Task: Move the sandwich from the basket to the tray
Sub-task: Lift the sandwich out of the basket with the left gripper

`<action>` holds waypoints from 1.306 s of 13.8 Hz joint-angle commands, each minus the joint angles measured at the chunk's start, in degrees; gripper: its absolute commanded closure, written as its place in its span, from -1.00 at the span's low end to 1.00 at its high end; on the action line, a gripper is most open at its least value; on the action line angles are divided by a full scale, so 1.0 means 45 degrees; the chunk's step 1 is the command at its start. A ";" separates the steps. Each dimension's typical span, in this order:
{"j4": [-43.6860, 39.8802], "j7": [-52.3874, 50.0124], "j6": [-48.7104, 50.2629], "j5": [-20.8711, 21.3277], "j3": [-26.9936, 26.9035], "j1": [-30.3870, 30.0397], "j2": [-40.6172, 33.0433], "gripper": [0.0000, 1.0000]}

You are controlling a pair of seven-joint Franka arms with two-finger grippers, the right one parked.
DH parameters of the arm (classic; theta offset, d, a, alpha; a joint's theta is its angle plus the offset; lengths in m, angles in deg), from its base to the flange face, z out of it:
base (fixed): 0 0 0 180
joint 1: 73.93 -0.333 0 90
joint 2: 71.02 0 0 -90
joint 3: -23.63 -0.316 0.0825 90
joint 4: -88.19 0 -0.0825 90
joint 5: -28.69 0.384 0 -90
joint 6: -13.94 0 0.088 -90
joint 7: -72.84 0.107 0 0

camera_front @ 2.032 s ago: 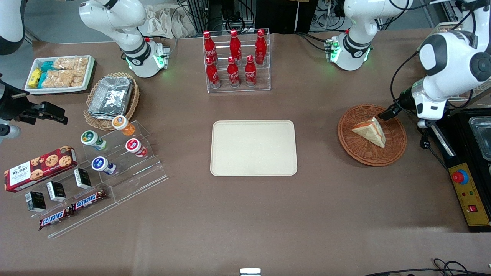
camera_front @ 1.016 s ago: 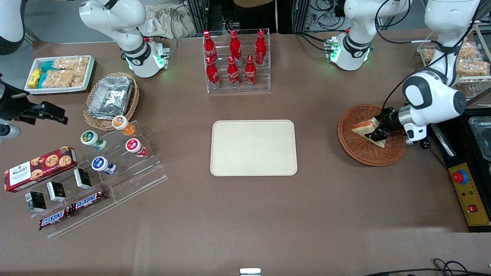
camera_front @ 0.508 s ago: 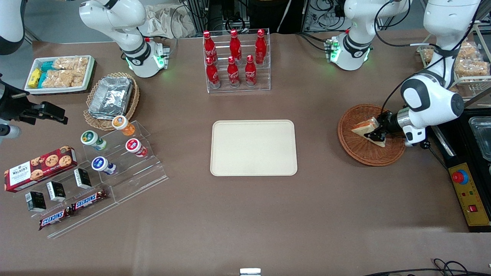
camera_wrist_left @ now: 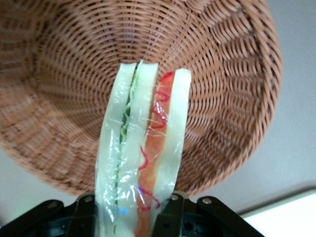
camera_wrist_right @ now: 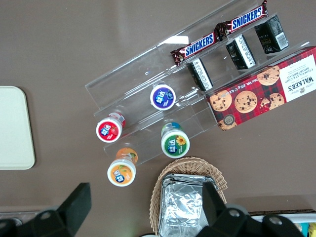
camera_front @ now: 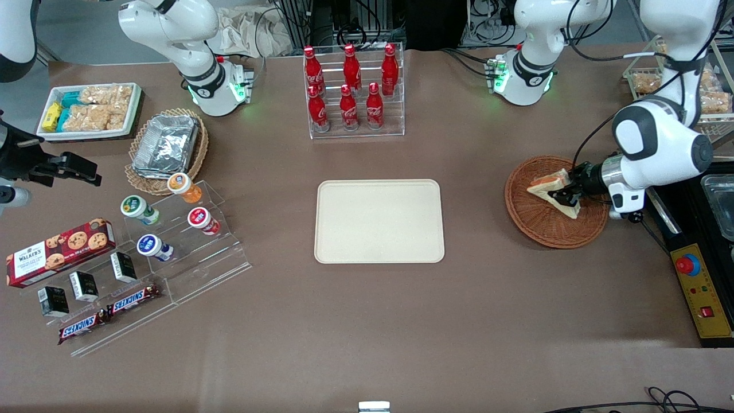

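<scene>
The sandwich (camera_front: 546,184), a wedge of white bread in clear wrap, is held on edge over the reddish-brown wicker basket (camera_front: 536,230). My gripper (camera_front: 566,195) is shut on its wide end, reaching in from the working arm's end of the table. In the left wrist view the sandwich (camera_wrist_left: 143,143) sticks out between the two black fingers (camera_wrist_left: 170,213), showing green and red-orange layers, with the basket (camera_wrist_left: 222,74) beneath it. My gripper (camera_wrist_left: 129,211) clamps both bread faces. The cream-beige tray (camera_front: 378,221) lies bare at the table's middle, toward the parked arm from the basket.
A clear rack of red cola bottles (camera_front: 351,92) stands farther from the front camera than the tray. A black box with a yellow control panel (camera_front: 702,289) sits beside the basket at the working arm's end. An acrylic stand with cups (camera_front: 172,221) and a foil-filled basket (camera_front: 166,146) lie toward the parked arm's end.
Two seconds ago the sandwich stood on edge in the basket with my gripper above its rim. My gripper has since come down and shut on it, and the sandwich still stands on edge.
</scene>
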 commanded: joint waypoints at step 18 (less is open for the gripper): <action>-0.7775 -0.0415 0.5167 0.3353 0.6233 0.1598 0.3270 0.24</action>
